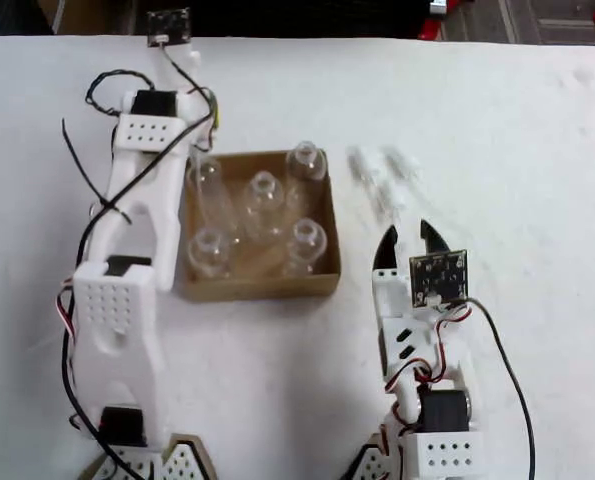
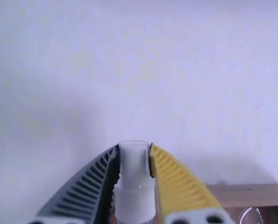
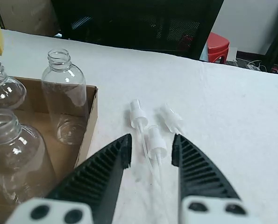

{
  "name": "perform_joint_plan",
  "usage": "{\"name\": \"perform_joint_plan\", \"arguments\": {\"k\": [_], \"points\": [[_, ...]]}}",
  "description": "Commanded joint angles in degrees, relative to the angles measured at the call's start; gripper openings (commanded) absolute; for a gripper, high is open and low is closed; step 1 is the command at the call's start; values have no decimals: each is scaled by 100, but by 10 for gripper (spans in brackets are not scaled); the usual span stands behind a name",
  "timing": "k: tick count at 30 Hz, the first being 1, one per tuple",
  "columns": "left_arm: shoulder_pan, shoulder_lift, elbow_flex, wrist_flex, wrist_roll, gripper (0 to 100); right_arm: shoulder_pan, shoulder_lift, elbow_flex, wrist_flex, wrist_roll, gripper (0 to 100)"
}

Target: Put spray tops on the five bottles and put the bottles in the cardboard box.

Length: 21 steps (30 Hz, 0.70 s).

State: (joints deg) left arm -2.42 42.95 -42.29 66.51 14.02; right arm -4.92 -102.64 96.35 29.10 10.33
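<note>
Left gripper has its jaws clenched on a spray top, just beside the cardboard box. Five bottles sit inside, necks bare. Right gripper hovers, jaws spread, over loose spray tops on the worktop. The smart play looks to be centring the top over one neck, then lowering gently.

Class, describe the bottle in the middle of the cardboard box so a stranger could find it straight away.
Look at the white table, then the cardboard box on it. Among the clear bottles inside, the middle bottle is the open-necked one at the box's centre; the other four sit near its corners.
</note>
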Motion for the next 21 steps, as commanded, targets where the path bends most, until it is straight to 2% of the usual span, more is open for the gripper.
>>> {"name": "perform_joint_plan", "arguments": {"k": [1, 13, 21], "points": [[171, -620, -237, 413, 53, 23, 48, -13, 44, -136, 62, 127], [189, -1578, -185, 1169, 26, 23, 57, -13, 44, -145, 62, 127], [532, -1851, -185, 1732, 9, 23, 57, -13, 44, -145, 62, 127]]}}
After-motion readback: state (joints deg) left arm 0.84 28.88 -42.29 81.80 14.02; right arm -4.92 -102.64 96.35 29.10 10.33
